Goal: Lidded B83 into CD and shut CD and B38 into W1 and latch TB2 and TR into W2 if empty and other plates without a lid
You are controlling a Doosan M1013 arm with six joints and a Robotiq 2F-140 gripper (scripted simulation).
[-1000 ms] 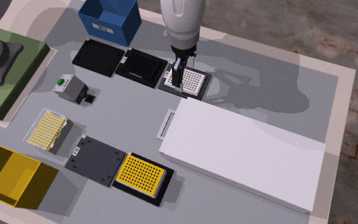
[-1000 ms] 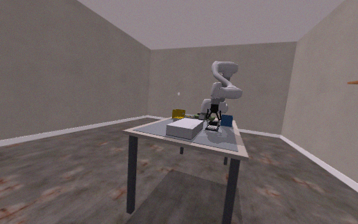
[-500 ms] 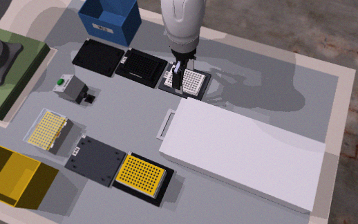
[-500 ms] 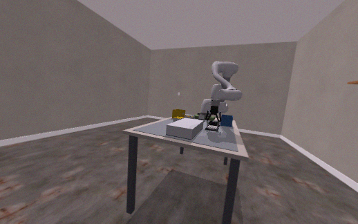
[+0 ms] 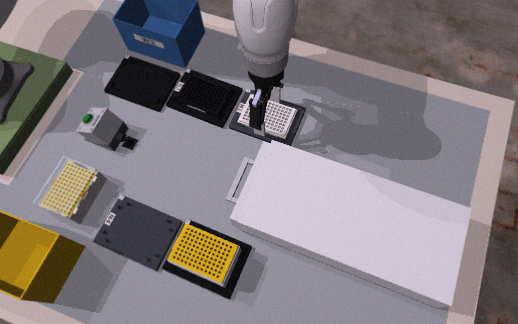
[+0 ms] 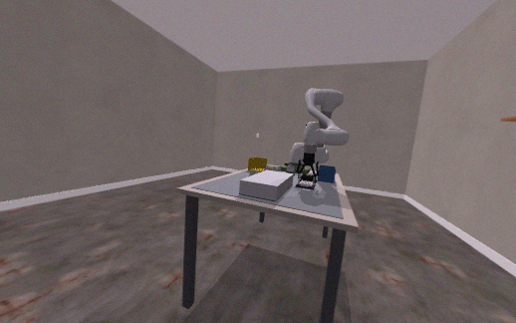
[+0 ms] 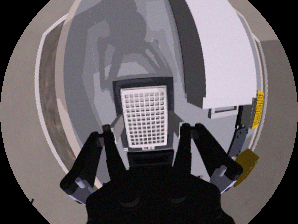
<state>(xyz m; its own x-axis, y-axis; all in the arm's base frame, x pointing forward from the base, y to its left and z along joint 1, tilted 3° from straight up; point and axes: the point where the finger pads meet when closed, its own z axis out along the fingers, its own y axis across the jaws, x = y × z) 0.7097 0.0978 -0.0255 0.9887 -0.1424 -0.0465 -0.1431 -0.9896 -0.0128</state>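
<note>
The white assay plate (image 5: pixel 267 117) sits in a black nest in the back row, just behind the cooler's handle end. My gripper (image 5: pixel 257 112) hangs straight down over it. In the wrist view the plate (image 7: pixel 147 117) lies between the two fingers, which stand open on either side of its long edges with a small gap on each side. Nothing is held. The closed white cooler CD (image 5: pixel 350 215) fills the right of the bench. The yellow bin W1 (image 5: pixel 30 260) is at the front left. In the exterior view the gripper (image 6: pixel 307 176) is low over the bench.
Blue bin W2 (image 5: pixel 160 27) stands at the back. Left of the white plate are a dark gridded item in a nest (image 5: pixel 204 97) and a flat black nest (image 5: pixel 142 82). The DONE key (image 5: pixel 100 127), the open tip box (image 5: pixel 70 189), a grey nest (image 5: pixel 137 231) and a yellow-topped rack (image 5: pixel 204 254) lie to the left and front.
</note>
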